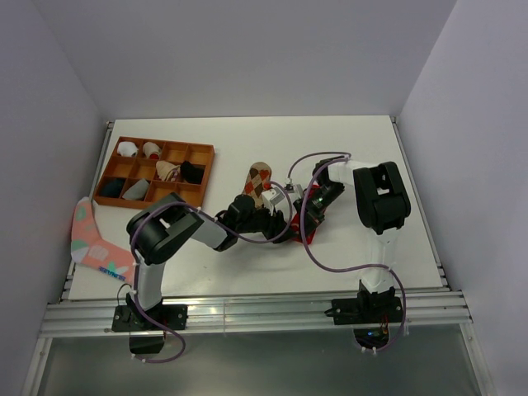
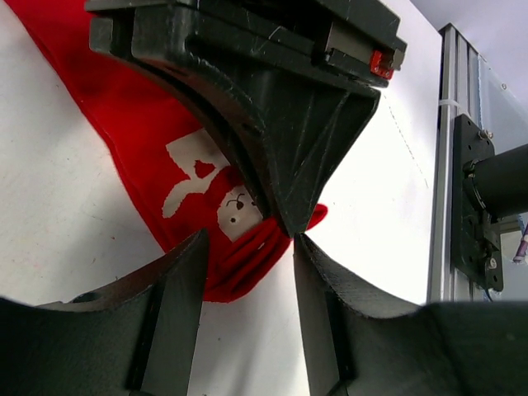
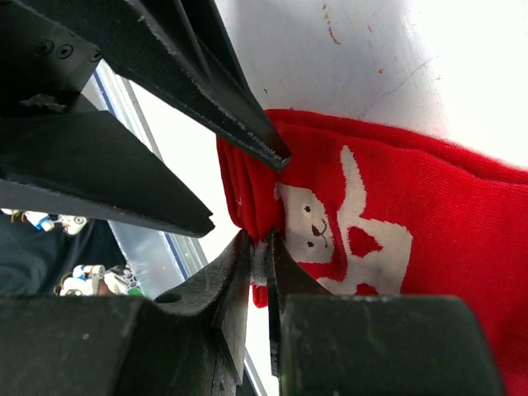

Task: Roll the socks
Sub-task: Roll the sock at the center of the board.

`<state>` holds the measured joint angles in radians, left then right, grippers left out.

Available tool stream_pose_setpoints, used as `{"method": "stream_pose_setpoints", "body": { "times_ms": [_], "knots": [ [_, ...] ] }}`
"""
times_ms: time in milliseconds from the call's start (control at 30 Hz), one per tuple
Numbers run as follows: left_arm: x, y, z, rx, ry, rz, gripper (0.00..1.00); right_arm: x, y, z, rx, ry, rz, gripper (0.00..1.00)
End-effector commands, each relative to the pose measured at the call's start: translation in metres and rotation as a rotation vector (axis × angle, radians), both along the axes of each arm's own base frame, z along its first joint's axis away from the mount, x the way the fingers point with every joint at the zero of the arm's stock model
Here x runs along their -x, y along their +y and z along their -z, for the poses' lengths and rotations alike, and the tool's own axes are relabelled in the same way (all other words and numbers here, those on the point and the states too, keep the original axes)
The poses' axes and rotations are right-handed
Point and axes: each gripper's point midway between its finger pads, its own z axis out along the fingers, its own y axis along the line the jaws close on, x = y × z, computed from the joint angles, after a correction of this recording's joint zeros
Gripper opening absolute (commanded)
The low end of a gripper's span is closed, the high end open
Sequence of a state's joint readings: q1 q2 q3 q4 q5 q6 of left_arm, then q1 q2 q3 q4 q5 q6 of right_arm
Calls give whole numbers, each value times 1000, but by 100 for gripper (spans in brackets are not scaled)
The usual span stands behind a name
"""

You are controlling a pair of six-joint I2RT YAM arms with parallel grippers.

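The red sock (image 2: 140, 140), with a white rabbit marking, lies flat on the white table, its near end folded into a small bunch (image 3: 247, 186). My right gripper (image 3: 260, 245) is shut on the edge of that folded end. It reaches down from above in the left wrist view (image 2: 285, 165). My left gripper (image 2: 249, 241) is open, its two fingers standing either side of the bunched end. In the top view both grippers meet over the red sock (image 1: 305, 238) at mid-table. The tan argyle sock (image 1: 260, 177) lies just behind them, partly hidden by the arms.
A brown compartment tray (image 1: 204, 169) holding several small items stands at the back left. A pink sock with teal and white markings (image 1: 89, 239) hangs over the table's left edge. The aluminium rail (image 2: 454, 165) runs along the near edge.
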<state>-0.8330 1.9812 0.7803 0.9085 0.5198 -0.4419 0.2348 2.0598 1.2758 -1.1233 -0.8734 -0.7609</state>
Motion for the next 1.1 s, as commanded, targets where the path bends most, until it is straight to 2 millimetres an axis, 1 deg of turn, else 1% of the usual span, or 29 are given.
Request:
{"method": "stream_pose_setpoints", "body": {
  "times_ms": [0,267,433,600,633,700,733,767,833,867,900,933,967,1000,1033,1067],
  "knots": [
    [1,-8,-6,29,-45,37,51,-8,1,-8,-29,-5,11,9],
    [5,-9,-1,21,-29,51,51,-12,-3,-7,-22,-7,30,8],
    [3,-10,5,9,-20,44,49,-11,-4,-6,-25,1,32,8],
    [-1,-10,7,1,-14,19,44,-11,-4,-4,-24,-1,33,8],
    [-1,-11,7,-3,-11,15,42,-11,-5,-4,-23,-3,34,8],
    [-4,-12,8,-11,-11,-2,34,-12,-4,-4,-21,-12,37,8],
    [-3,-13,12,-31,-3,-12,31,-13,-4,-3,-19,-14,41,8],
    [-5,-13,14,-42,-4,-30,24,-12,-5,-3,-16,-12,42,8],
    [-3,-15,17,-61,9,-36,18,-14,-5,-1,-11,-25,46,8],
    [-5,-14,19,-73,9,-55,12,-15,-6,0,-2,-28,47,9],
    [-6,-16,19,-81,11,-65,8,-16,-6,2,4,-38,51,11],
    [-3,-15,23,-111,32,-75,4,-17,-7,3,11,-47,54,17],
    [-4,-15,24,-121,35,-85,0,-18,-9,6,29,-57,56,20],
    [-8,-16,23,-129,38,-107,0,-18,-10,5,40,-69,67,23],
    [-7,-17,24,-142,49,-117,0,-24,-10,7,44,-104,76,26],
    [-5,-13,30,-176,69,-127,0,-28,-13,5,64,-144,81,33]
  ]
}}
